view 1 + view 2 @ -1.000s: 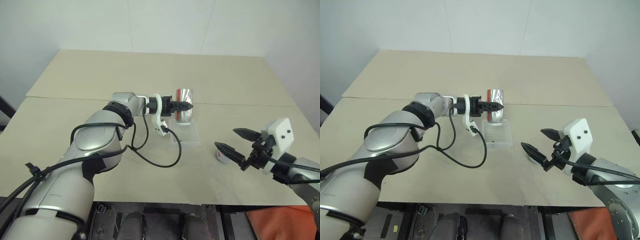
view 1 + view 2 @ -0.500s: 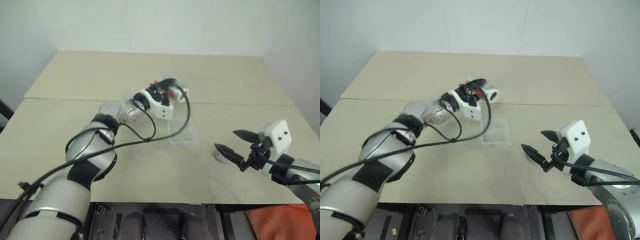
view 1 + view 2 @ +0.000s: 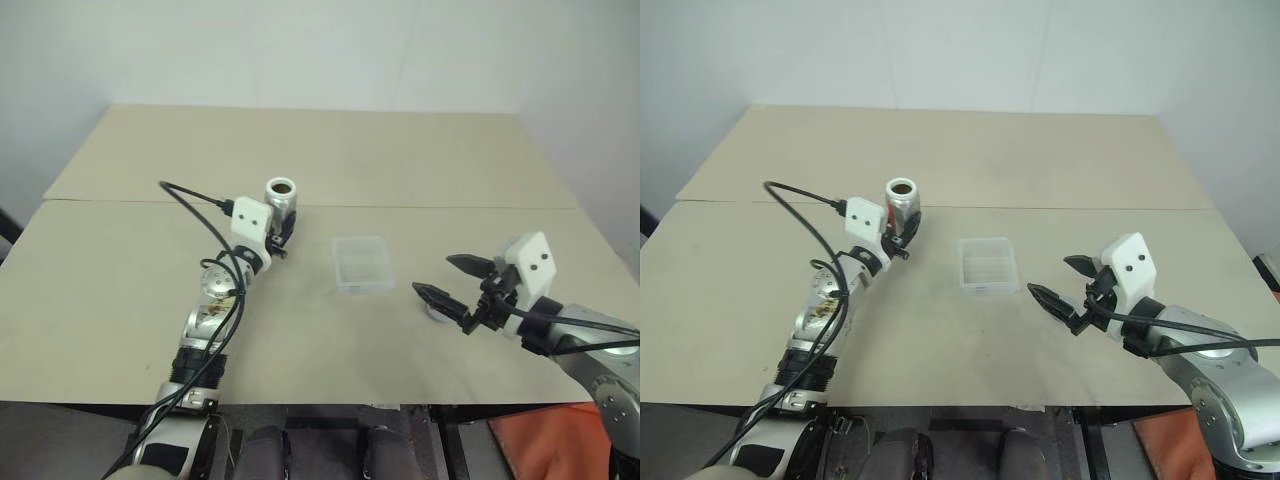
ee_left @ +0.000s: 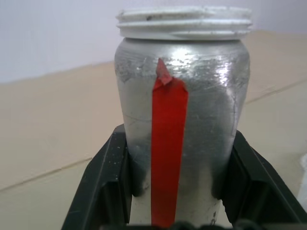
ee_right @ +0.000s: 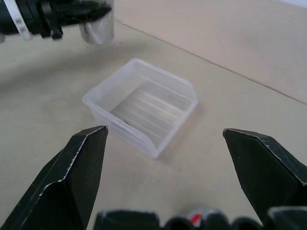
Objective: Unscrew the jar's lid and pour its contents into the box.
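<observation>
Holding the jar (image 3: pixel 281 197) upright in your left claw (image 3: pixel 276 232), fingers pinched on its silvery body, you have it with its mouth open and threads bare, toward the left of the tabletop's (image 3: pixel 420 160) middle. Lid (image 3: pixel 436 311) is off: it lies flat on the tabletop toward the right near edge, just under your right claw (image 3: pixel 446 281), whose fingers stand spread wide with nothing between them. Box (image 3: pixel 362 264) sits near the tabletop's centre, between the two claws, apart from the jar. Unscrewing looks done. Whether the pour is done you cannot tell: box looks almost empty, and jar stands upright.
</observation>
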Controlling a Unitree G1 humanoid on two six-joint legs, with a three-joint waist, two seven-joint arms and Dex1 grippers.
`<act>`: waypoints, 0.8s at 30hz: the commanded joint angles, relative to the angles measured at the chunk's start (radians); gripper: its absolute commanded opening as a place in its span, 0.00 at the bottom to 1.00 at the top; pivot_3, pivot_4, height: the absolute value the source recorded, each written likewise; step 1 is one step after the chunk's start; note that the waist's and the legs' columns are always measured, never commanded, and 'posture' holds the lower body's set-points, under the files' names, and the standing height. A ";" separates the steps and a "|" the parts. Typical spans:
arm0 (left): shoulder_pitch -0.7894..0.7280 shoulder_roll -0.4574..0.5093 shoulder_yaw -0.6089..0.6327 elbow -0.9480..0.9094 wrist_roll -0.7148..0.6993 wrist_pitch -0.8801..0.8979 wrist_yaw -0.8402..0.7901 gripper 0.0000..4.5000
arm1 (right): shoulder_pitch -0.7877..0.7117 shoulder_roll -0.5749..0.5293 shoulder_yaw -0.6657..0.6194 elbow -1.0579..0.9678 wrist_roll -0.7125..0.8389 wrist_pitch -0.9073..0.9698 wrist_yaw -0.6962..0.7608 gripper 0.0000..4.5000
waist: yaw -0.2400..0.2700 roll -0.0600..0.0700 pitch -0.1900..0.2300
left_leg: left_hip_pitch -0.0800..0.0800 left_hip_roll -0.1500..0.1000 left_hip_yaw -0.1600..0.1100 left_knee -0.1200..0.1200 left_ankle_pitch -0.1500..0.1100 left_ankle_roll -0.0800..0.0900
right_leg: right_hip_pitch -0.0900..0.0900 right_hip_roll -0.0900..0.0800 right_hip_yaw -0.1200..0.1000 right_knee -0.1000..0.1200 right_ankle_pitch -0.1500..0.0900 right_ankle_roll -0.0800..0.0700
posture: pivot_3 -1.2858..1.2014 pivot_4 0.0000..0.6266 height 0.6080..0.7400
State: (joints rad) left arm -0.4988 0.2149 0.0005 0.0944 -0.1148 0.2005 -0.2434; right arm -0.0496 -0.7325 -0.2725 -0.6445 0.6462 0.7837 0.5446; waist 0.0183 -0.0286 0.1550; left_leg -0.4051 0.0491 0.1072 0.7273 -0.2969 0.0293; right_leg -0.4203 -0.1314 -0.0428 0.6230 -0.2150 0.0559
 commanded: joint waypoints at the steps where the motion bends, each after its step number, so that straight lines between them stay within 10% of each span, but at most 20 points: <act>1: 0.024 -0.007 -0.007 -0.067 0.025 0.034 0.029 0.44 | -0.013 -0.015 -0.024 0.010 -0.010 -0.036 0.016 0.99 | 0.001 0.000 0.000 | 0.000 0.000 0.000 0.000 0.000 0.000 | 0.000 0.000 0.000 -0.001 0.000 0.000 | 0.52 0.24 1.00; 22: 0.201 -0.109 -0.012 -0.009 0.038 -0.184 0.041 0.44 | -0.044 -0.012 0.034 0.024 -0.062 -0.073 0.044 0.99 | -0.003 0.000 0.000 | 0.001 0.000 0.000 0.000 0.000 0.000 | 0.000 0.000 0.000 0.000 0.000 0.000 | 0.52 0.24 1.00; 24: 0.202 -0.112 -0.001 -0.008 0.025 -0.194 0.038 0.60 | -0.048 -0.012 0.039 0.028 -0.072 -0.078 0.047 1.00 | -0.003 0.000 0.000 | 0.001 0.000 0.000 0.000 0.000 0.001 | 0.000 0.000 0.000 0.000 0.000 0.000 | 0.52 0.24 1.00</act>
State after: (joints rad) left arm -0.3003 0.1078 -0.0134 0.0967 -0.0797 0.0294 -0.2072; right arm -0.0854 -0.7357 -0.2198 -0.6020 0.5874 0.7378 0.5884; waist 0.0157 -0.0284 0.1548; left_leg -0.4045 0.0490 0.1074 0.7272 -0.2972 0.0298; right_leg -0.4202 -0.1314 -0.0426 0.6229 -0.2149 0.0558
